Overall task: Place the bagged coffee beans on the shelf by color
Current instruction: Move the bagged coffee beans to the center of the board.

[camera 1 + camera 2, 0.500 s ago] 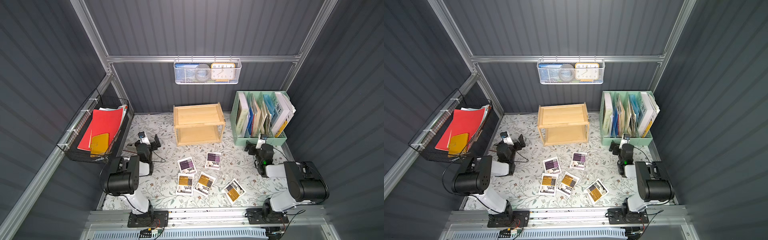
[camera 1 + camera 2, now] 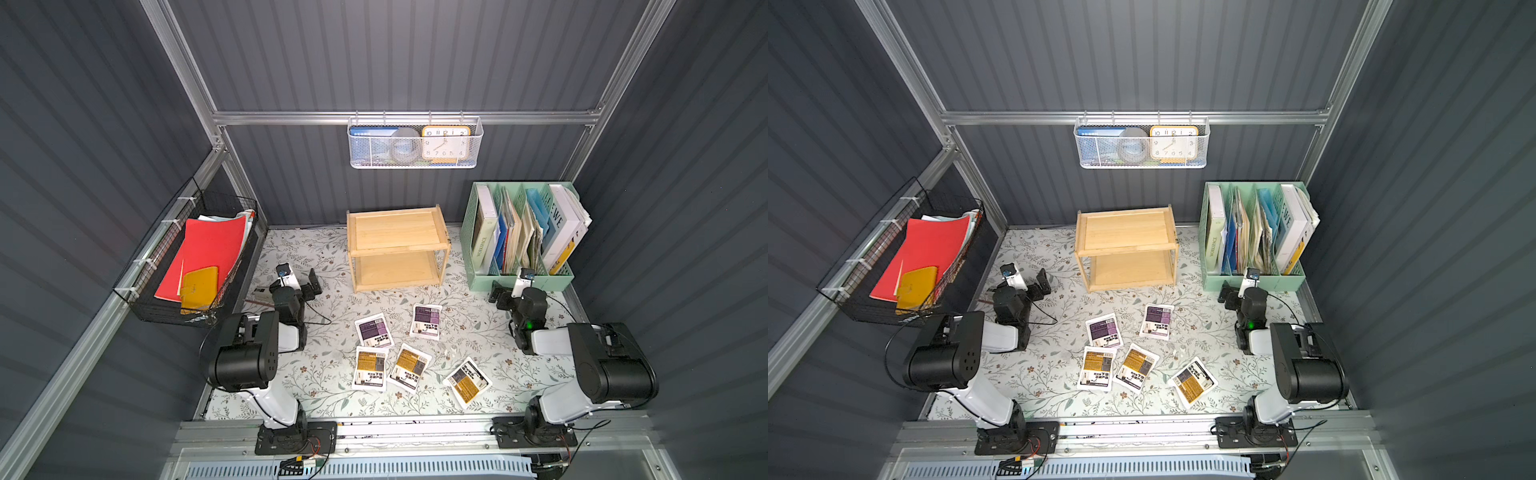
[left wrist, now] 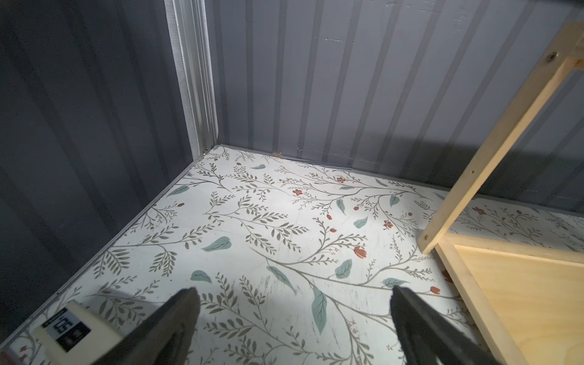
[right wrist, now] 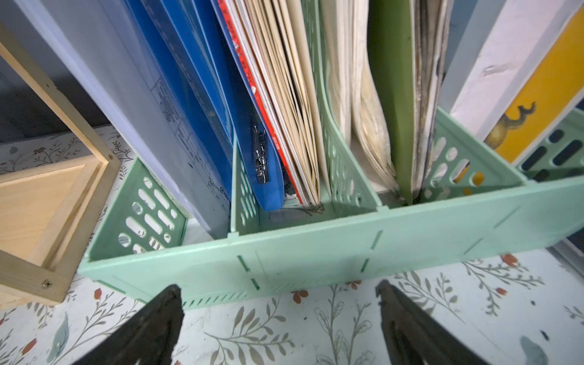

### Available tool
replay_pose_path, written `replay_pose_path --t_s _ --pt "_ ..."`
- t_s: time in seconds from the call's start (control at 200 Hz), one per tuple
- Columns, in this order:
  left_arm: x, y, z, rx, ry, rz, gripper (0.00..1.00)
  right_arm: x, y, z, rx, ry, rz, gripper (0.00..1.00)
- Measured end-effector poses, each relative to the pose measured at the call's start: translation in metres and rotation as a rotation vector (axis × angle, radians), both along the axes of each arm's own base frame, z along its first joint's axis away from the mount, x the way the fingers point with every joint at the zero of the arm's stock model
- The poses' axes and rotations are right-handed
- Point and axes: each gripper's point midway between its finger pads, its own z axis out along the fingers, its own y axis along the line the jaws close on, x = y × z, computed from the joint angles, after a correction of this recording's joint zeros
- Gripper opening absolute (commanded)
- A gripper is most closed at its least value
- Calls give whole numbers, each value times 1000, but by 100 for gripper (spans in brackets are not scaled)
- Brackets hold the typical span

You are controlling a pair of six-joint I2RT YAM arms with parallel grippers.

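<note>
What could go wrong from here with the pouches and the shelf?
Two orange pouches lie edge to edge, so a grasp may drag both. The shelf has a low lower tier; a gripper could bump its top tray. The open right gripper sits near the green file organizer and might clip it.

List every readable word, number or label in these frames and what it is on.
"WORKSPACE": spine of a book in the green file organizer.
"10 11 12 2 … 8 7 6 5 4": orange clock face.
"05": small timer display, seen rotated.
Coffee pouches: print too small to read.
</note>
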Motion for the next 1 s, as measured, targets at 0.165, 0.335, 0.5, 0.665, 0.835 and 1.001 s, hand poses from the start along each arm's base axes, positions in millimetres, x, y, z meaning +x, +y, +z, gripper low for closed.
replay_pose_path --t_s 0.165,0.335,0.5,0.665,0.835,1.001 --pt "0 0 0 0 0 0 100 0 0 0 0 0 0 99" --pt "1 0 0 -2 9 1 100 -1 0 2 0 0 0 99" --pt "26 6 24 -9 39 16 100 -11 -4 34 -7 -74 -24 99" --pt "31 8 67 -15 1 26 100 -29 -13 66 58 -114 -101 99" --pt "25 0 92 -52 10 17 100 -51 -24 95 287 -127 -240 99" --pt "11 -26 109 -106 34 -31 100 -70 -9 97 485 -99 -218 99"
